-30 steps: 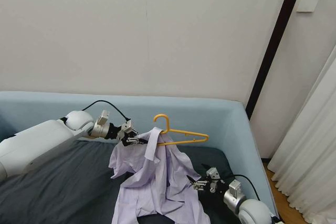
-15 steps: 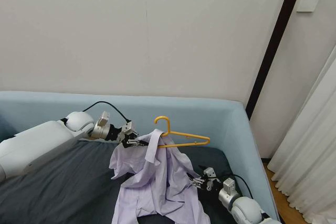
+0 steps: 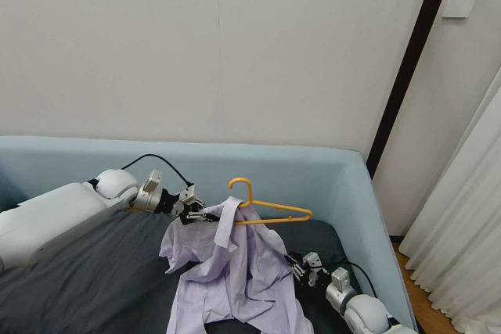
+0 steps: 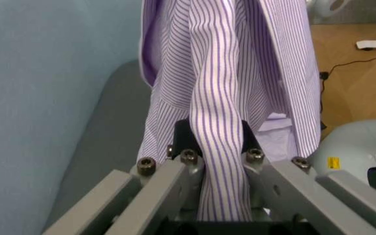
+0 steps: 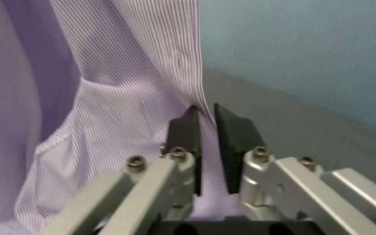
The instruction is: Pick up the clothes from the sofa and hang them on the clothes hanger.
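Note:
A purple striped shirt (image 3: 235, 271) hangs draped over a yellow hanger (image 3: 270, 209), its lower part spread on the sofa's dark seat (image 3: 86, 287). My left gripper (image 3: 193, 213) is beside the hanger's left end, shut on a bunched fold of the shirt (image 4: 217, 147) near the collar. Low at the right, my right gripper (image 3: 297, 265) sits at the shirt's right edge. Its dark pads (image 5: 184, 132) are pressed close together with the shirt's front edge (image 5: 198, 93) running down between them.
The sofa's light blue back (image 3: 329, 170) and right armrest (image 3: 368, 224) wall in the seat. A white wall rises behind; a dark door frame (image 3: 407, 68) and white curtain (image 3: 462, 240) stand at the right. Wooden floor with a cable (image 4: 364, 58) lies beyond the sofa.
My right gripper has moved in and down to the shirt's right edge. My left gripper and the hanger have sunk a little, with the hanger's right end lower.

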